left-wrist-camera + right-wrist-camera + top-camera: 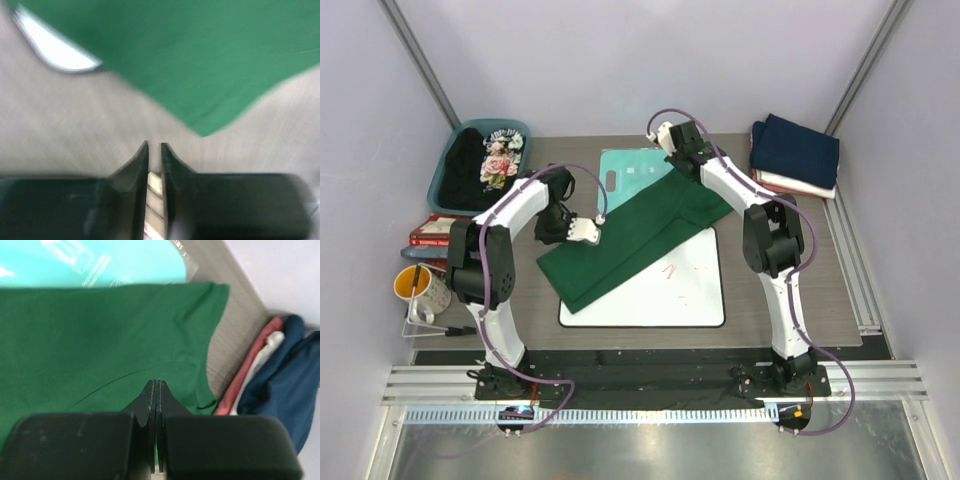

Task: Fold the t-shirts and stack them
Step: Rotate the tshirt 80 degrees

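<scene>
The dark green t-shirt (640, 235) lies folded into a long strip, diagonally across the whiteboard (670, 295) and the teal board (625, 172). My left gripper (588, 234) hovers at the strip's left edge. In the blurred left wrist view it (154, 145) is shut and empty over bare table, just short of a corner of the shirt (200, 65). My right gripper (686, 162) is over the shirt's far end. It (156, 382) is shut with nothing in it, above the green cloth (100, 340). Folded navy, white and reddish shirts (795, 152) are stacked at the back right. A black floral shirt (490, 160) lies in a basket.
The teal basket (442, 175) stands at the back left. Red books (432, 232), a yellow mug (412, 285) and a wire rack sit along the left edge. The stack (280, 390) lies just right of the shirt's far end. The table's rail runs along the front.
</scene>
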Robot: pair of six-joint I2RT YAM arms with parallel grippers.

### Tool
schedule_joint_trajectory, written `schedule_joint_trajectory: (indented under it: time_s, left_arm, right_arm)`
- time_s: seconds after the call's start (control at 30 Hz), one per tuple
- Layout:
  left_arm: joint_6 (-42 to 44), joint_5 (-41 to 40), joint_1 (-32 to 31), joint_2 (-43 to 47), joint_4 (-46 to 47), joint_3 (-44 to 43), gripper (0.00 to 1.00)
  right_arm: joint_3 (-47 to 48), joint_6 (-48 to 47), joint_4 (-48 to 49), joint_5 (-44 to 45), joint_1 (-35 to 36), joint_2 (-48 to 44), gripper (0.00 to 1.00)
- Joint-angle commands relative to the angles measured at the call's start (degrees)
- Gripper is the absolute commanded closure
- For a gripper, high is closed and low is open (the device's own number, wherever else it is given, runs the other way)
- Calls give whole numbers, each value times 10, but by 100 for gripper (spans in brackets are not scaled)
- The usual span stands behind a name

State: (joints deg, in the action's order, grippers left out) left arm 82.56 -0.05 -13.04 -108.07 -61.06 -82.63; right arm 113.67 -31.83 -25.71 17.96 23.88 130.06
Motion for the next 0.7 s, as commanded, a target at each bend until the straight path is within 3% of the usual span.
schedule_joint_trajectory:
  time_s: [0.0, 0.27, 0.53, 0.67]
  left_arm:
    - [62, 106, -24, 3, -154, -42, 100]
    - [96, 166, -60, -58, -242, -108, 100]
    - [83, 144, -95, -99, -167, -47, 100]
    - [70, 130, -127, -113, -143, -25, 100]
  right_arm:
    - [37, -15, -21, -8, -17, 44, 99]
    - [73, -30, -5, 14, -29, 119, 99]
    - [120, -29, 13, 9, -35, 183, 99]
    - [214, -21, 5, 1, -35, 243, 99]
